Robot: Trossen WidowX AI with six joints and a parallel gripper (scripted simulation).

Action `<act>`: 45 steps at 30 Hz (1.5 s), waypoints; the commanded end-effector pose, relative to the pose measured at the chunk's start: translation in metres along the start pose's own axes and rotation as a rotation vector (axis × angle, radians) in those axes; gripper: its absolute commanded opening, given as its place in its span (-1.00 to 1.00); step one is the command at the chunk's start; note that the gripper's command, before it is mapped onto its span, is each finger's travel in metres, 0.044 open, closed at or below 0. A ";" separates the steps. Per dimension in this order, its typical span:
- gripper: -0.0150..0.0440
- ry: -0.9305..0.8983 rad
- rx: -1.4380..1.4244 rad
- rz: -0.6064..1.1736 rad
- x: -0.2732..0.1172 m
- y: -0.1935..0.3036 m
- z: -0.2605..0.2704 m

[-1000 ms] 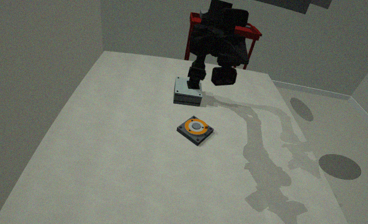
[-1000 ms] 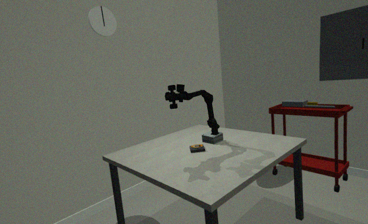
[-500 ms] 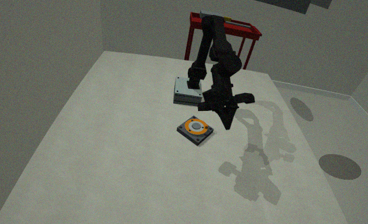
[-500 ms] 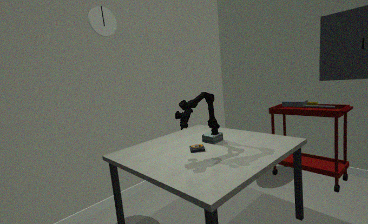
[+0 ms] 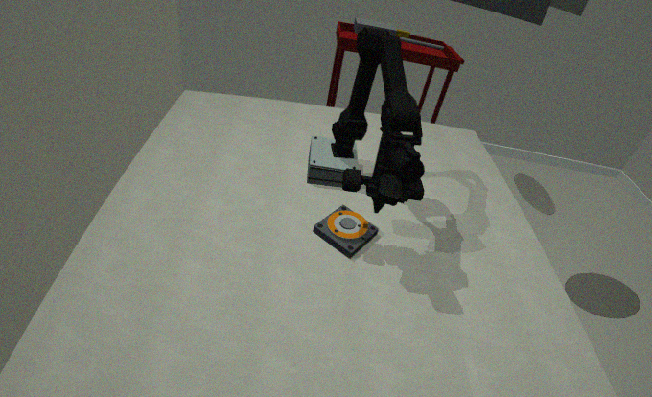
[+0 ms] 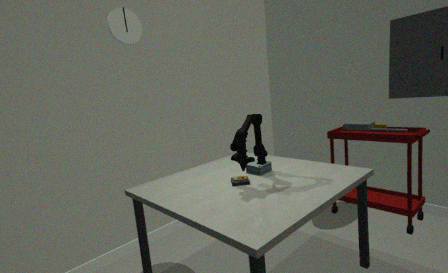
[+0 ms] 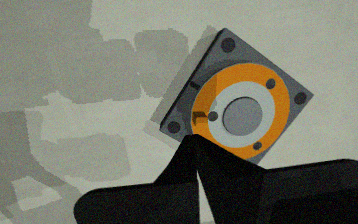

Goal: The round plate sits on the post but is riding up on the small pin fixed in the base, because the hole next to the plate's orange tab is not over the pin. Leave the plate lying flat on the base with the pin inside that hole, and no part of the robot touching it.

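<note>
A dark grey square base lies on the table in front of the arm's mount. The round orange plate sits on it around the grey centre post. In the wrist view the orange tab stands at the plate's left side, with a hole right beside it. The pin is hidden. My gripper is shut and empty. It hangs a little above the base's edge on the tab side, not touching the plate.
The arm's light grey mount stands just behind the base. A red cart stands beyond the table's far edge. The table reaches well past the base on all sides.
</note>
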State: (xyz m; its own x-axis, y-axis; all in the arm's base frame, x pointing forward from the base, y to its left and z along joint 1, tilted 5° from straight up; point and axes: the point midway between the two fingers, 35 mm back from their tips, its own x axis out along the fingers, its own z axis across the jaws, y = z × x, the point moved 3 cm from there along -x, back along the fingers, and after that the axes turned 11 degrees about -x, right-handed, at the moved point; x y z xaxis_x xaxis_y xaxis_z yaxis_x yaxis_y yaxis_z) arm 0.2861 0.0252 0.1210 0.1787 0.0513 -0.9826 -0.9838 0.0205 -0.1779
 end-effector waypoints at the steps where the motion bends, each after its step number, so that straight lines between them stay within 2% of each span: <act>1: -0.49 0.026 -0.067 0.071 0.004 0.018 -0.001; 7: -0.49 0.026 -0.067 0.071 0.005 0.019 -0.001; 17: -0.49 0.026 -0.067 0.072 0.051 0.023 -0.002; 45: -0.49 0.026 -0.067 0.069 0.053 -0.001 -0.007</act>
State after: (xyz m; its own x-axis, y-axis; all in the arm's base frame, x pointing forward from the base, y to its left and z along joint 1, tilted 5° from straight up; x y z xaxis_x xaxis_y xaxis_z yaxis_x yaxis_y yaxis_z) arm 0.2920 0.0224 0.0672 0.1055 0.0273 -0.9940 -0.9932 -0.0465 -0.1067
